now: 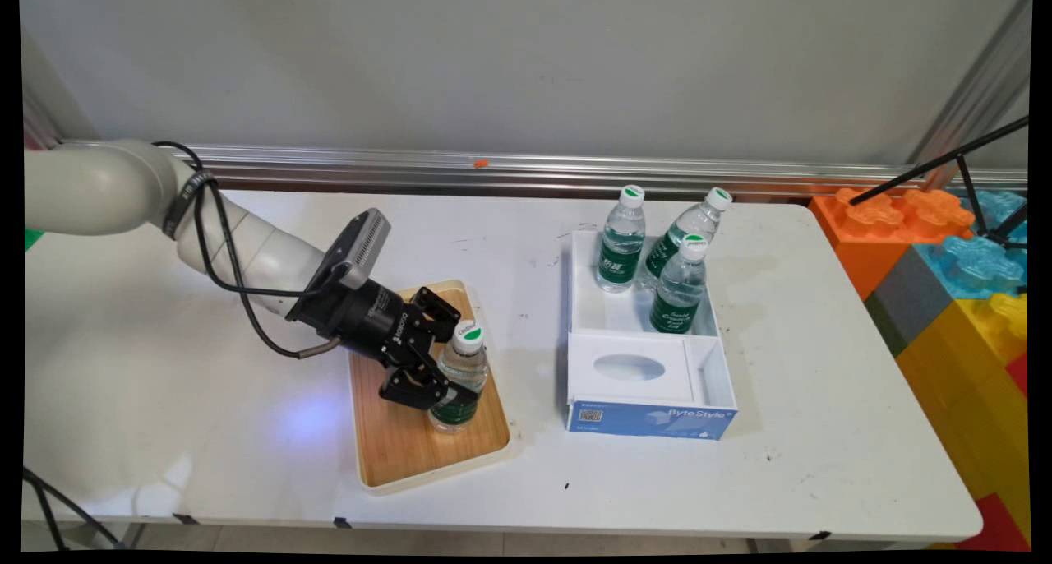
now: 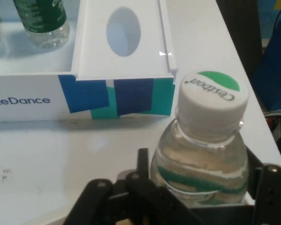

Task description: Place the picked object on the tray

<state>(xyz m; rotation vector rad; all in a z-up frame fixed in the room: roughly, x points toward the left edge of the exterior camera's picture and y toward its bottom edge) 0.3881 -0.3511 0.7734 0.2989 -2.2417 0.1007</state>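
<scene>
The gripper is clamped round the lower body of a water bottle, one finger on each side of the green label, as the hand view also shows with the bottle pressed between the black fingers. The bottle stands upright on a wooden tray near the table's near left side. A grip this low leaves the capped top free to sway, so keeping the hold square to the bottle's sides and the bottle vertical would seem the safe way to handle it. To the right, well apart from the tray, sits a white-and-blue box whose rear compartment holds three more bottles, one leaning. The box's left wall stands between gripper and that compartment.
</scene>
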